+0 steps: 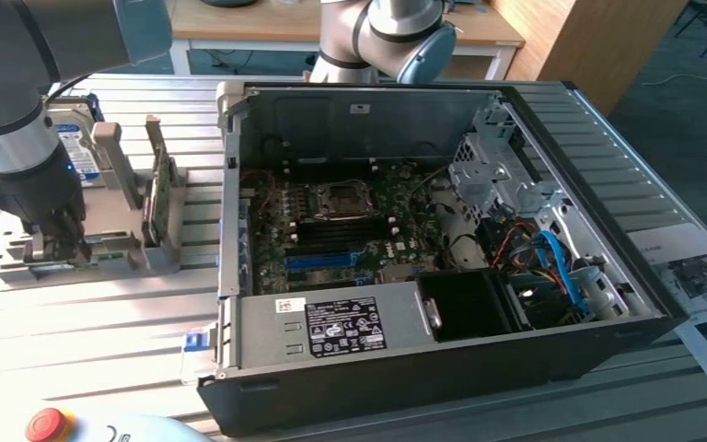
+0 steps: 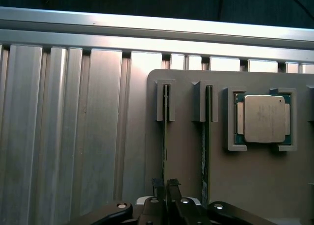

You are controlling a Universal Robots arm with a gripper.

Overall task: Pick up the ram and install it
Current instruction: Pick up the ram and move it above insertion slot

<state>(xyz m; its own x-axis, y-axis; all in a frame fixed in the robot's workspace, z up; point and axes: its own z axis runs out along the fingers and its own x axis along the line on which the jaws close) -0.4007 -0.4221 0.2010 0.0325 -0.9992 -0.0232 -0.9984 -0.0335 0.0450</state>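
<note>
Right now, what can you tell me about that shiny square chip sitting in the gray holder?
The chip is square, with a dull silver metal lid on a green board that peeks out at its sides. It lies flat, lid up, in a walled pocket of the gray holder. Only the holder touches it. The gripper is away from it, at a thin stick standing in a slot.

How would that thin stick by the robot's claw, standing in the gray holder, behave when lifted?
The ram looks like a thin rigid board, so probably stiff and light. It stands on edge, propped by slots of the gray holder, so it would likely tip over unsupported. Being so thin, it may be fragile if twisted.
</note>
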